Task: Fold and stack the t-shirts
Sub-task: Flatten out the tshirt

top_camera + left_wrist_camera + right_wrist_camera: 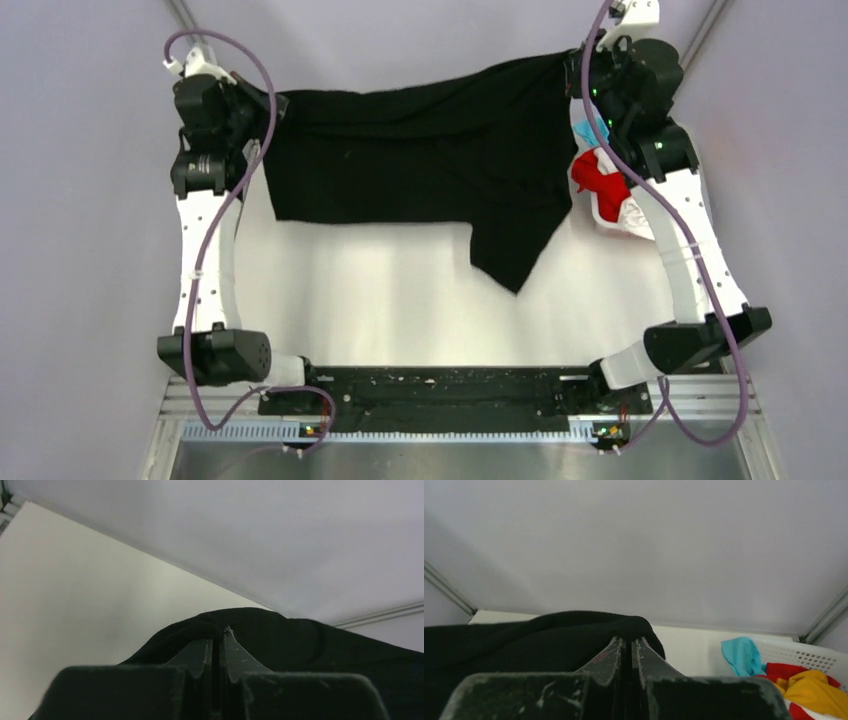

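Over the far side of the white table spreads the black t-shirt, stretched between both arms, with one corner trailing toward the near edge. At the far right sits the white lattice basket — a red t-shirt, an orange-yellow t-shirt and a light blue t-shirt are bunched inside. The left gripper is pinched tight on the black cloth's left end. The right gripper is clamped on its right end, apparently at a fold — the cloth hides the tips.

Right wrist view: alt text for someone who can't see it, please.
The right gripper is shut on the black t-shirt, against a grey wall. At lower right, a white basket holds a light blue shirt, a red shirt and an orange-yellow shirt.
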{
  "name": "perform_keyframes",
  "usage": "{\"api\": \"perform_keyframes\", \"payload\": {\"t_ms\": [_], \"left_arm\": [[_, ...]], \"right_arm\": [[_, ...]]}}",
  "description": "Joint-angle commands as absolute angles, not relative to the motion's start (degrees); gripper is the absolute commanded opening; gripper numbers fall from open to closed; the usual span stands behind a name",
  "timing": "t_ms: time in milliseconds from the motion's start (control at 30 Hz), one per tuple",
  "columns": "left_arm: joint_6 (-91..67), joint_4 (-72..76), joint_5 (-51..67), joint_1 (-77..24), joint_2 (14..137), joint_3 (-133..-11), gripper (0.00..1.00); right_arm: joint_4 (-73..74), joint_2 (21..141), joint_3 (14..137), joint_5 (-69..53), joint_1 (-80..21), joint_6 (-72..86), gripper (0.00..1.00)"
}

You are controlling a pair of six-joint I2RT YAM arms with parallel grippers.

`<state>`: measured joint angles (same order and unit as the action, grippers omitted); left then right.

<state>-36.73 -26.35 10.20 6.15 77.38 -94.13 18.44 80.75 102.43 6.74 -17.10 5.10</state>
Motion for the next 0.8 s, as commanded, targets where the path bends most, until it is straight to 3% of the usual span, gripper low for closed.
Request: {"api": "perform_keyframes", "payload": {"t_ms": [0, 100, 200, 500, 567, 600, 700, 767], "left_arm": [[-34.2, -26.6, 14.6, 8.6, 80.0, -107.8, 0.00], [-32.7, -28.6, 14.0, 10.0, 79.2, -106.5, 0.00], [-30.9, -29.8, 12.7, 10.7, 74.8, -96.7, 0.00], [-32.3, -20.4, 15.0, 10.8, 65.3, -55.5, 0.02], [-32.3, -16.6, 13.5, 10.8, 67.8, -49.8, 0.30], [-32.7, -15.4, 12.3, 10.8, 69.7, -48.3, 0.37], [-32.9, -20.7, 12.6, 10.9, 77.2, -50.4, 0.67], [-32.7, -24.4, 12.5, 11.0, 78.7, -52.0, 0.77]], "right_arm": [[18.5, 82.4, 117.6, 0.8, -15.5, 5.1, 0.00], [25.6, 81.6, 118.0, 1.0, -15.4, 5.3, 0.00], [35.9, 78.7, 113.1, 2.4, -15.2, 6.9, 0.00], [41.4, 66.0, 75.6, 4.7, -15.2, 16.5, 0.00], [39.1, 69.9, 69.8, 5.2, -15.1, 17.1, 0.00], [37.8, 73.6, 68.5, 6.0, -15.1, 17.1, 0.00], [40.5, 88.8, 72.2, 15.5, -15.1, 21.0, 0.36], [40.9, 92.5, 73.8, 19.7, -15.3, 23.2, 0.57]]}}
